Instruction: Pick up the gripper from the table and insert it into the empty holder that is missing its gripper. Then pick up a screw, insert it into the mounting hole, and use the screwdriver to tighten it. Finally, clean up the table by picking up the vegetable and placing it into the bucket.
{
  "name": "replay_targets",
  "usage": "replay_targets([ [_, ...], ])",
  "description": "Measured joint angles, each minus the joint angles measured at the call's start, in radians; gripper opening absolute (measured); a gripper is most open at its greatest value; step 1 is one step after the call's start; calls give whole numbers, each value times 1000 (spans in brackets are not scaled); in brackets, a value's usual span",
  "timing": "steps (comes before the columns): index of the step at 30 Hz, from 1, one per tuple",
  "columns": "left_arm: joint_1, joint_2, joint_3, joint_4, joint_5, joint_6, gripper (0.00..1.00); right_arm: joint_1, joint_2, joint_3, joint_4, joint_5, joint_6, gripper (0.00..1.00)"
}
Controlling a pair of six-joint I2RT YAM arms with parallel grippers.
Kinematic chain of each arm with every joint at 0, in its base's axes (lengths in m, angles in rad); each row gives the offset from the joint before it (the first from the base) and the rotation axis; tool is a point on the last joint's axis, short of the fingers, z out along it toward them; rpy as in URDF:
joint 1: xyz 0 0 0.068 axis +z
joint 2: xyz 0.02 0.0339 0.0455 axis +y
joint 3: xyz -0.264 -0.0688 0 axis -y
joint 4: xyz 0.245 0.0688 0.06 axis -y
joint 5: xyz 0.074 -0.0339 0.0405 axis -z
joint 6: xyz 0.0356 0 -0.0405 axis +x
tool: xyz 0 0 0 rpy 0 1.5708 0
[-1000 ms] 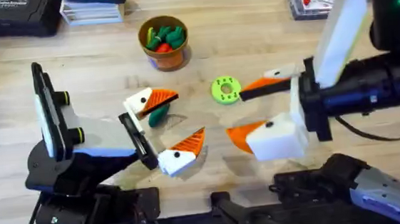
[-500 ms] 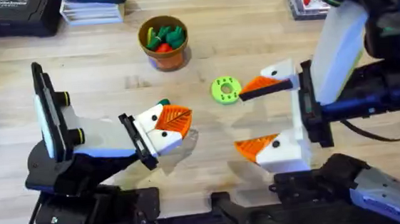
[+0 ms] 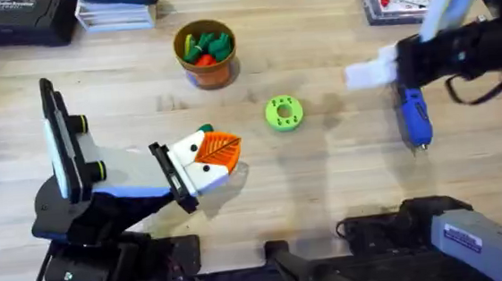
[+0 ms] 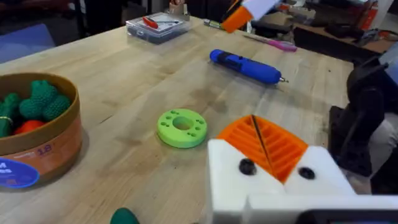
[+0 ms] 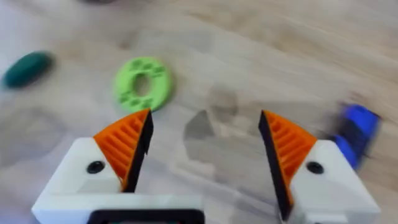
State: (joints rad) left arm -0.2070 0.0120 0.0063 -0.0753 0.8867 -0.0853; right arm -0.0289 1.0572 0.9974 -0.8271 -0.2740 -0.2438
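The left gripper (image 3: pixel 220 152) is squeezed shut with nothing in it, low over the table (image 3: pixel 121 88). The little cucumber (image 5: pixel 28 67) lies just beside it, not far from the bucket (image 4: pixel 56 149). I think it goes in there later. The right gripper (image 5: pixel 205 143) is spread wide and holds nothing, up above the screwdriver (image 3: pixel 414 119). I count one cucumber, one bucket, one screwdriver and one green ring (image 3: pixel 283 113).
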Motion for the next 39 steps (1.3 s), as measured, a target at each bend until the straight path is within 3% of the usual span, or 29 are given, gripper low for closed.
replay_targets([
  [6,0,0,0,0,0,0,6,-241,86,0,89,138,-91,994],
  [11,0,0,0,0,0,0,6,-369,184,0,94,192,-210,994],
  [19,0,0,0,0,0,0,5,-438,316,0,96,202,-252,994],
  [33,0,0,0,0,0,0,5,-439,537,0,220,202,-281,983],
  [39,0,0,0,0,0,0,5,-439,596,0,229,203,-283,831],
])
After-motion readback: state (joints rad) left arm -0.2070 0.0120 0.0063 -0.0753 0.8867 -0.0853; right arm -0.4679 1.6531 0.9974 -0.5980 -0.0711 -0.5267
